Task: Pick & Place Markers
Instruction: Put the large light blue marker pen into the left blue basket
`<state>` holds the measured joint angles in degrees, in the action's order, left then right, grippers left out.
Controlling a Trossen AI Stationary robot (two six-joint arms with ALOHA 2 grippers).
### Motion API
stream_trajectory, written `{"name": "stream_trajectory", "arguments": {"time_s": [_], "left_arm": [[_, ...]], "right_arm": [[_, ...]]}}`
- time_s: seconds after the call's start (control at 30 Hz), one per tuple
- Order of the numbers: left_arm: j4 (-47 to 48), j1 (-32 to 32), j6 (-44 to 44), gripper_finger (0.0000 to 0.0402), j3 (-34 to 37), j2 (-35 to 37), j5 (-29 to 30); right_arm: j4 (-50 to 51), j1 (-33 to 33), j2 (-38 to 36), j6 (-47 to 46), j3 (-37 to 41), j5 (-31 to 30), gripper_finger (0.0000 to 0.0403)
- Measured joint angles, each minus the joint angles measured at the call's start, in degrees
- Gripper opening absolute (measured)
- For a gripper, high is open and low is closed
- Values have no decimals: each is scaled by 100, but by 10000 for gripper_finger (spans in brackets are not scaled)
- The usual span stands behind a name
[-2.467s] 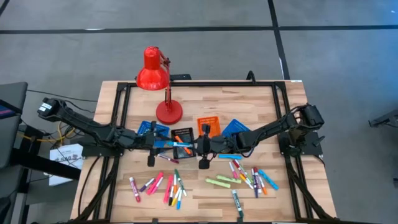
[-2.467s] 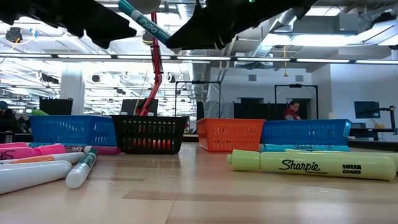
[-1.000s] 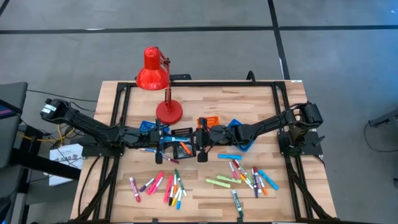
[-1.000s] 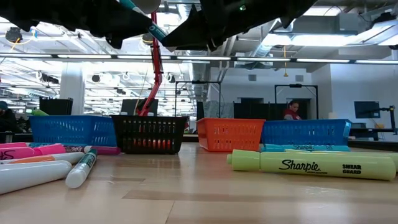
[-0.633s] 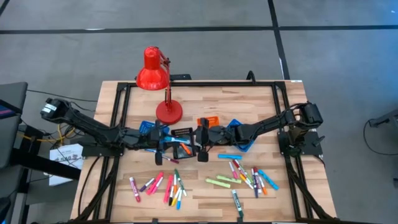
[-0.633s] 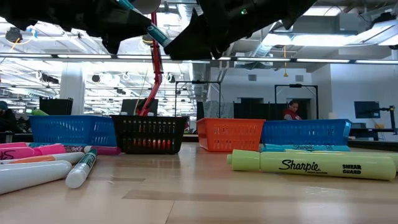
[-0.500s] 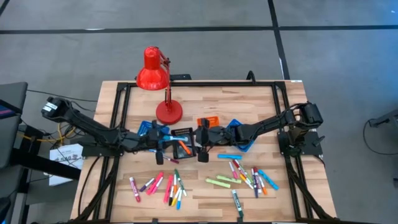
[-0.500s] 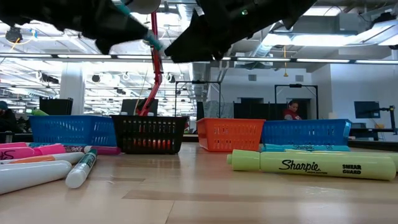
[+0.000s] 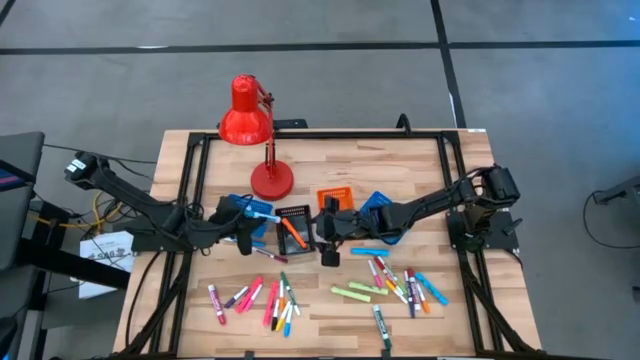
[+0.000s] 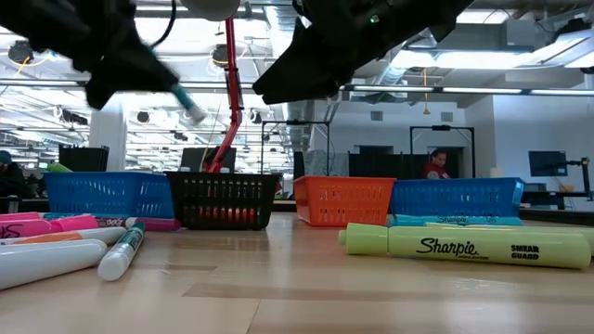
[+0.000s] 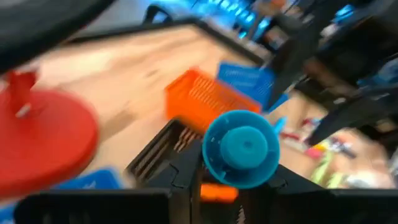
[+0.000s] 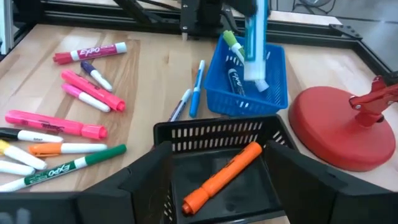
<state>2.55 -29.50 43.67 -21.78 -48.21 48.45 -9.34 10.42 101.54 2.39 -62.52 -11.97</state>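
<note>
My left gripper [image 9: 248,222] is shut on a teal-blue marker [image 12: 255,37] above the left blue tray [image 12: 273,93], which holds a few markers. My right gripper [image 12: 217,158] stands open over the black tray [image 12: 217,130], one finger on each side. An orange marker [image 12: 221,177] lies flat on that tray's floor, touched by neither finger. Many more markers [image 9: 280,300] lie loose on the near part of the wooden table [image 9: 330,160]. My left gripper pinches the teal-blue marker between its two fingers, with the marker running roughly along them. Its round end [image 11: 241,148] faces the wrist camera and hides the place of contact. The free end [image 10: 190,109] slants down, clear of the tray.
An orange tray [image 9: 335,198] and a second blue tray [image 9: 380,205] stand right of the black one. A red desk lamp [image 9: 245,115] rises behind them on its round base [image 9: 271,180]. Another cluster of markers [image 9: 400,285] lies near right. Black rails [image 9: 320,133] frame the table.
My left gripper has carried the teal-blue marker toward the table's left edge and lower, from beside the black tray to over the left blue tray. My right gripper has opened wider, hardly moving from its place. The orange marker now lies in the black tray.
</note>
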Motion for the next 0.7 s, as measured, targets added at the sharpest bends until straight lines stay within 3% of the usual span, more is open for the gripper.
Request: {"name": "stream_trajectory", "arguments": {"time_s": [0.23,0.5,0.7], "left_arm": [[1966,69,1539,77,0,200,-6],[2595,452,1682,80,2,79,-672],[2574,849,1656,116,2,-198,-855]], "right_arm": [[34,79,0,3,0,7,249],[7,72,0,9,0,4,249],[-101,72,0,66,0,7,249]]}}
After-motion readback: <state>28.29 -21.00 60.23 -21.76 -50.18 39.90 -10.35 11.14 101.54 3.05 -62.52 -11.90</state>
